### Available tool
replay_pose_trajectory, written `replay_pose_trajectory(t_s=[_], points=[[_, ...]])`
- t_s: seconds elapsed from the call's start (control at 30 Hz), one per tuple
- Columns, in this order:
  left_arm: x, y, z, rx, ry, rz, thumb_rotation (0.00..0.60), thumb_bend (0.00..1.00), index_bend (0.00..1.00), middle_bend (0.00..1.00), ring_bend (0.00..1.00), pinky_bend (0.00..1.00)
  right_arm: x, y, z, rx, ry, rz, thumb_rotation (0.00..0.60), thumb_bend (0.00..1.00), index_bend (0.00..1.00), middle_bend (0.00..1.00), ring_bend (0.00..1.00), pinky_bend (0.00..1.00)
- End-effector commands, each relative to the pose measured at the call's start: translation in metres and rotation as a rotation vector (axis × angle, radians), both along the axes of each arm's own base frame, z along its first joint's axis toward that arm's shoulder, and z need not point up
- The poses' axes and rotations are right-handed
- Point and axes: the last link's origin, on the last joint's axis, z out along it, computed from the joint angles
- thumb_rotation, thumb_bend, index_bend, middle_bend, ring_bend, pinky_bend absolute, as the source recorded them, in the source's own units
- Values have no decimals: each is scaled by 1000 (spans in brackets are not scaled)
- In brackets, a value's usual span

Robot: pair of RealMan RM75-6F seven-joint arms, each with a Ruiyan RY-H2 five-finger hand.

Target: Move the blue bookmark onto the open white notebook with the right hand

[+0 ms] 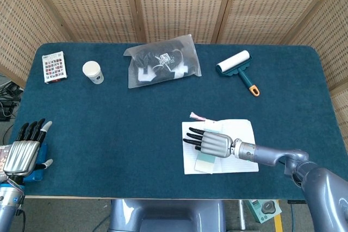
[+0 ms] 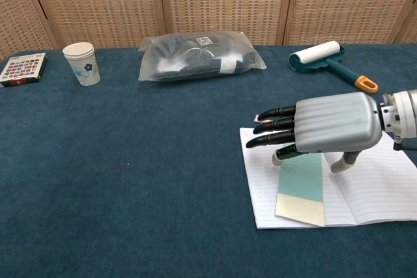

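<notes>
Chest view: bookmark (image 2: 300, 189) lies inside notebook (image 2: 378, 190) edges.

The right hand (image 2: 326, 128) has a ribbed, satin-grey metal-looking back and glossy black fingers (image 2: 277, 125). Under it lie matt ruled paper of the notebook (image 2: 384, 190) and a smooth, flat-finished bookmark (image 2: 301, 190). The table (image 2: 130, 180) wears a napped blue cloth; beyond the fingers sits a shiny clear plastic bag (image 2: 199, 53)
</notes>
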Motion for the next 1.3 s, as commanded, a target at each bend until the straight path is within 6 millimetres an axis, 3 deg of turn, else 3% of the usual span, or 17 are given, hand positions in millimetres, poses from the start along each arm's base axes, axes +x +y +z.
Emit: replay_pose_trajectory(t_s=[0.03,0.13,0.37,0.57,0.8,1.0,1.3], points=[[0,0,0,-1,0,-1,600,46,0,0,0,0,0,0,3,-12,2,-2,600,173,159,0,0,2],[0,0,0,-2,0,-2,600,47,0,0,0,0,1,-1,6,-26,1,-3,600,172,103,0,0,0],[1,0,1,-1,-5,-4,600,46,0,0,0,0,4,-7,18,-80,-3,-35,600,182,94,0,0,13],[-1,0,2,2,-15,1,600,47,0,0,0,0,8,-14,34,-135,-93,-218,600,283,90,0,0,57],[-2,1,5,5,-27,5,600,47,0,0,0,0,15,-13,46,-173,-224,-393,600,183,46,0,0,26],[-2,1,5,4,-31,-3,600,46,0,0,0,0,26,-5,40,-187,-290,-449,600,158,32,0,0,5],[0,-1,6,7,-33,-10,600,47,0,0,0,0,44,3,11,-173,-368,-499,600,103,0,0,0,0]])
